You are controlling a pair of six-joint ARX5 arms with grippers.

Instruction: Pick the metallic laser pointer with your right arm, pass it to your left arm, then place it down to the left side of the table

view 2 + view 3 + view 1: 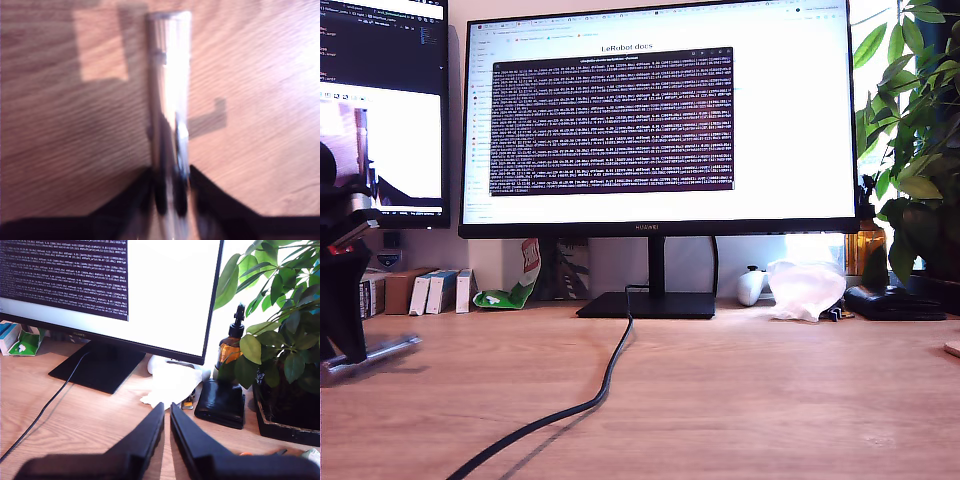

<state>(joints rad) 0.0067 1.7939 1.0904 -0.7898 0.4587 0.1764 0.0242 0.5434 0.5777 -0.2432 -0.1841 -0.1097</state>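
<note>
The monitor is set at the back of the bench, its cable trailing forward. At the exterior view's left edge, the laser pointer is held just above the bench by my first gripper. A potted plant is placed at that view's right.

Two lit monitors behind a wooden desk, leafy plant in daylight

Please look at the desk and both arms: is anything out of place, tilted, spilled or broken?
Nothing looks spilled or broken. The metallic laser pointer is gripped in my first pincer at the exterior view's left, low over the table. My second pincer is empty. A crumpled white tissue and a loose black cable only make clutter.
</note>
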